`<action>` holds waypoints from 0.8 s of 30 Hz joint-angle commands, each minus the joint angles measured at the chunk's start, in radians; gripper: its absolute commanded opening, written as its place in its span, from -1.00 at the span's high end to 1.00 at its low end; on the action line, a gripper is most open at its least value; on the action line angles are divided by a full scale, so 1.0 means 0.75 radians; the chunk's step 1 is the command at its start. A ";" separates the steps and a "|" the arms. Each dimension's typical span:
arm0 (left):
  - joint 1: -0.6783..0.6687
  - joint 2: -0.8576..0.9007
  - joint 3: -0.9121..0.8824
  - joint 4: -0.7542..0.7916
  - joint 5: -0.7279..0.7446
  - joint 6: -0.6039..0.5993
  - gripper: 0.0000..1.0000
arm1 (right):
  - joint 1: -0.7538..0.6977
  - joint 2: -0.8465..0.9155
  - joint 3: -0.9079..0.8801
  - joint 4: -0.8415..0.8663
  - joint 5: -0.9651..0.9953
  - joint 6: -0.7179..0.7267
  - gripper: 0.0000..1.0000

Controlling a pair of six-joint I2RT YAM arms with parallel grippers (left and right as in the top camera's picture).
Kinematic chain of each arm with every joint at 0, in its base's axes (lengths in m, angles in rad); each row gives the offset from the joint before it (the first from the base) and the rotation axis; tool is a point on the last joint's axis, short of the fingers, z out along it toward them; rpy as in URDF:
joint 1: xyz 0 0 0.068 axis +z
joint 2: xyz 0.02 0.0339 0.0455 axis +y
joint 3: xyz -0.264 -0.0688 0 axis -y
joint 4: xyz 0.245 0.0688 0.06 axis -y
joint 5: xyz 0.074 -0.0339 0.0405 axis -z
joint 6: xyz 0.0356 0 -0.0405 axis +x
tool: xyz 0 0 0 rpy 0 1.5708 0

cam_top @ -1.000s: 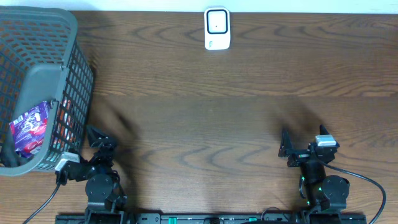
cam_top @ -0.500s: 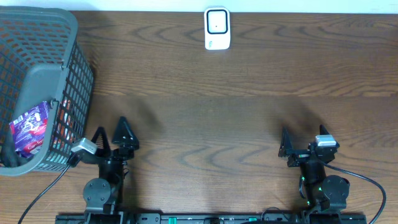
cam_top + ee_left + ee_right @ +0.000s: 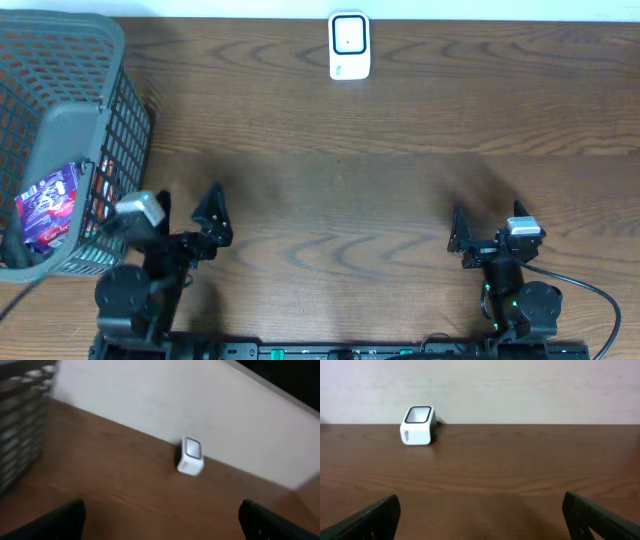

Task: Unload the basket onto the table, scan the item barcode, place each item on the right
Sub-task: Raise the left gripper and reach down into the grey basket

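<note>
At left: basket (image 3: 122, 128) holds packet (image 3: 49, 202) | left end effector (image 3: 161, 506), right end effector (image 3: 480, 502): spread, empty

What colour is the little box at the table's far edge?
The small plastic scanner box is white; clearest in right wrist view.

Basket (image 3: 125, 140) cut off at left edge, purple packet (image 3: 48, 203) partly hidden inside

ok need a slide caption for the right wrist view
Open right gripper looks across the wooden table to the white scanner by the wall.
</note>
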 commanded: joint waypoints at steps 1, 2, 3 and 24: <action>0.006 0.080 0.052 0.028 0.155 0.160 -0.96 | 0.014 0.002 -0.001 -0.006 0.005 0.013 -0.99; 0.006 0.109 0.075 0.046 0.228 0.228 -0.96 | 0.014 0.002 -0.001 -0.006 0.005 0.013 -0.98; 0.006 0.127 0.091 0.042 0.255 0.243 -0.96 | 0.014 0.002 -0.001 -0.006 0.005 0.013 -0.99; 0.007 1.204 1.232 -1.075 0.306 0.529 -0.96 | 0.014 0.002 -0.001 -0.006 0.005 0.013 -0.98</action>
